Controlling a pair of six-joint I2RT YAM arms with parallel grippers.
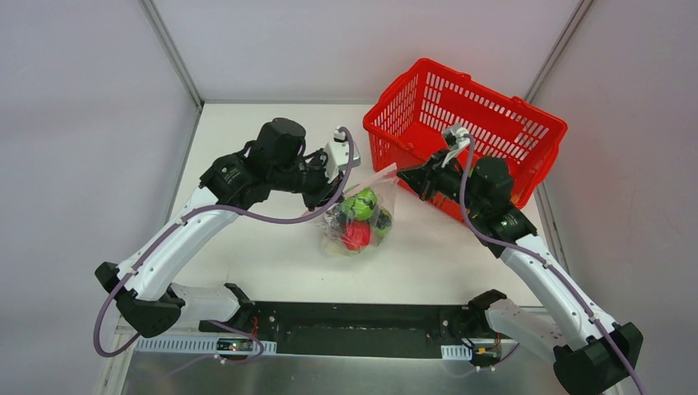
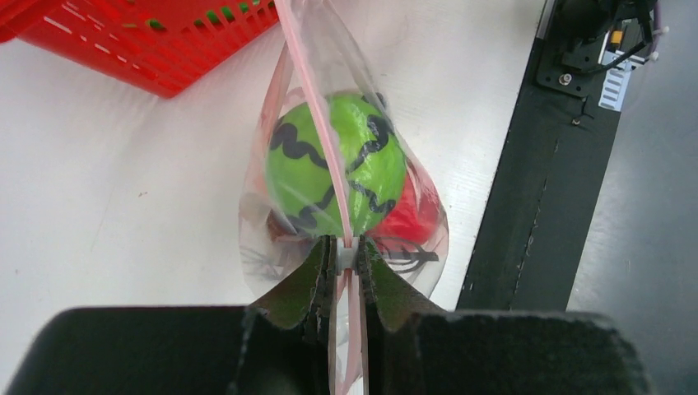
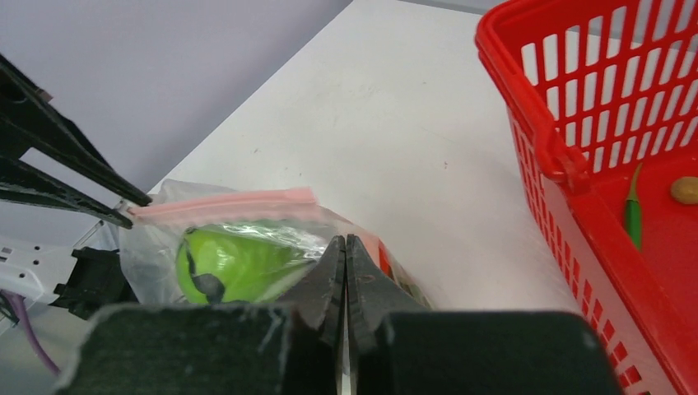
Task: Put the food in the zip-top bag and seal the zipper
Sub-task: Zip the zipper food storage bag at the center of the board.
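The clear zip-top bag (image 1: pixel 359 220) hangs above mid-table with its mouth lifted and held by my left gripper only. The food inside is two green balls with black squiggles (image 2: pixel 329 164) and a red fruit (image 2: pixel 409 216). The pink zipper (image 1: pixel 370 181) runs taut along the top. My left gripper (image 2: pixel 348 257) is shut on the zipper's near end, with a small white slider pinched between its tips. My right gripper (image 3: pixel 346 240) is shut and empty beside the other end of the zipper (image 3: pixel 222 204). A green ball (image 3: pixel 234 263) shows through the plastic beside it.
A red mesh basket (image 1: pixel 469 123) stands at the back right, right behind the right gripper. It holds a green pepper (image 3: pixel 632 216) and a tan piece (image 3: pixel 683 189). The black base rail (image 1: pixel 354 325) runs along the near edge. Grey walls close in both sides.
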